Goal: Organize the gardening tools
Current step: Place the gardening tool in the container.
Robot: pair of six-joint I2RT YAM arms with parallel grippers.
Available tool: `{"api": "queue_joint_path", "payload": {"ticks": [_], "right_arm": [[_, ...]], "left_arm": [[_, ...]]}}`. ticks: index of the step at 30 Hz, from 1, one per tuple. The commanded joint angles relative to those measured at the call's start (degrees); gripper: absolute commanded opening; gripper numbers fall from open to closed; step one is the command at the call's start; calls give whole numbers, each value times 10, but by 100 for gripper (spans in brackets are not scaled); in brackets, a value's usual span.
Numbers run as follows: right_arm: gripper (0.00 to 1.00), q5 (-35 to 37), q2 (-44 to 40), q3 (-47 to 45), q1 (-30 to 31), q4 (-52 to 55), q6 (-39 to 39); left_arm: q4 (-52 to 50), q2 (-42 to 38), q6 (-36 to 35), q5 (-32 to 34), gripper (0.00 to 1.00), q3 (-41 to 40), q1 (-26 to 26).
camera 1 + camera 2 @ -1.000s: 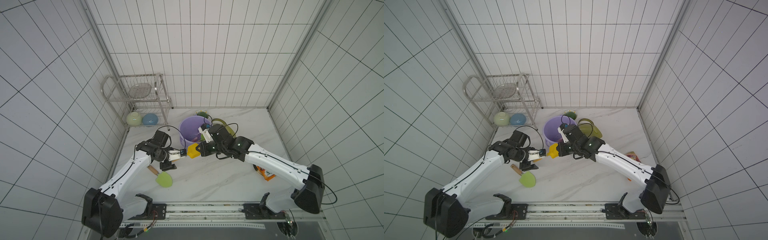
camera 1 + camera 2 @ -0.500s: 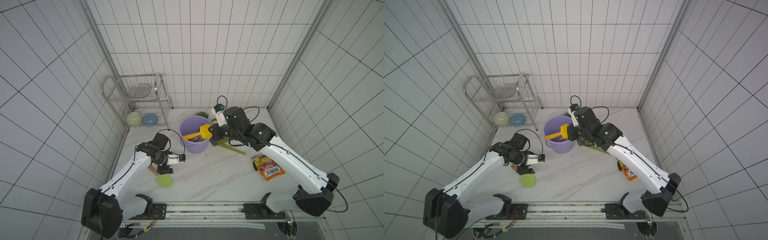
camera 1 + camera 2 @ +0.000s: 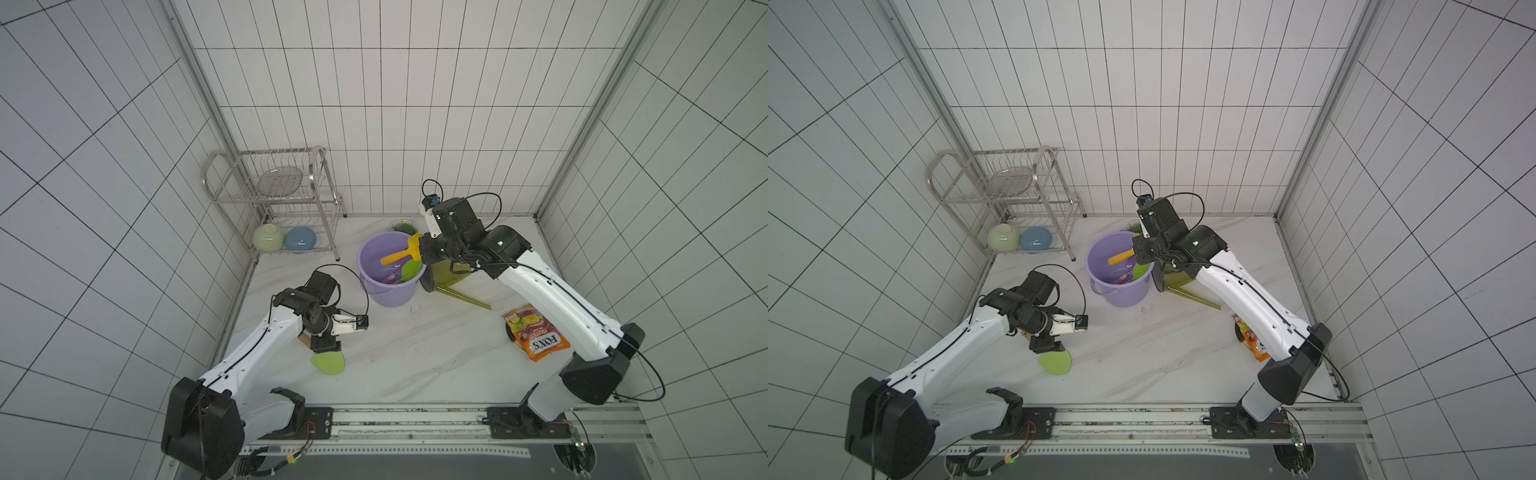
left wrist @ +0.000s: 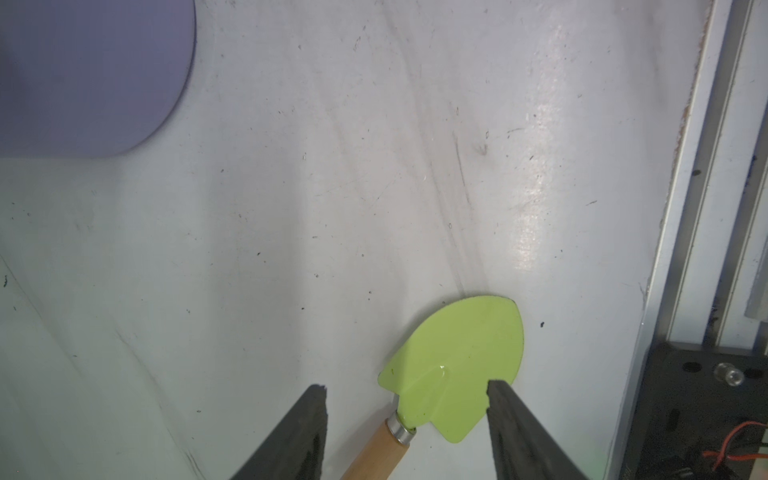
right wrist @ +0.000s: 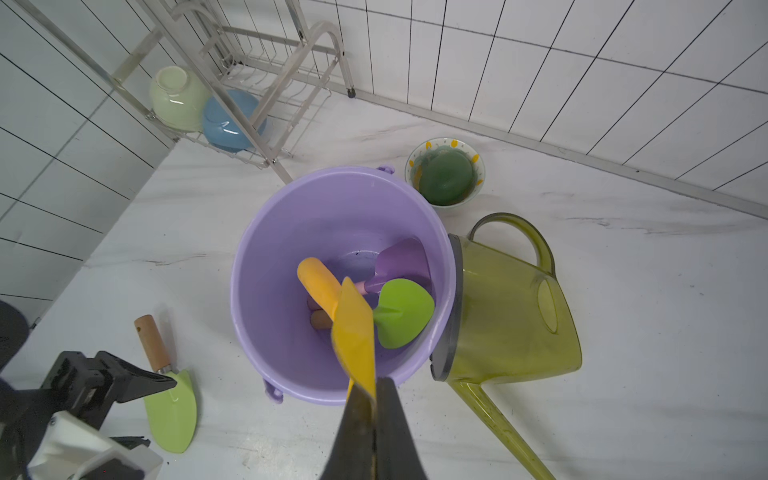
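Where tiled walls (image 3: 374,124) meet marble (image 3: 415,357), left fingers (image 4: 305,432) gape; right fingers (image 5: 397,428) clamp yellow trowel (image 5: 353,332).

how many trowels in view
4. Purple trowel and green trowel lie in the bucket; right tool holds yellow trowel over it; pale green trowel lies on the table under left tool.

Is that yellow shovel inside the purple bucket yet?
Not yet: the yellow shovel hangs over the bucket, its blade pinched in the shut right tool, handle over the opening.
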State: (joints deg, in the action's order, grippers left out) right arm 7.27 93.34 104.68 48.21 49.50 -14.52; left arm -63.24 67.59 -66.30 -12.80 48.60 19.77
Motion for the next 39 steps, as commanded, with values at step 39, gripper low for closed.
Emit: {"api": "queue_joint_path", "payload": {"ticks": [39], "right_arm": [[36, -119, 153, 32, -45, -13, 2]], "left_arm": [[22, -10, -39, 89, 61, -18, -17]]}}
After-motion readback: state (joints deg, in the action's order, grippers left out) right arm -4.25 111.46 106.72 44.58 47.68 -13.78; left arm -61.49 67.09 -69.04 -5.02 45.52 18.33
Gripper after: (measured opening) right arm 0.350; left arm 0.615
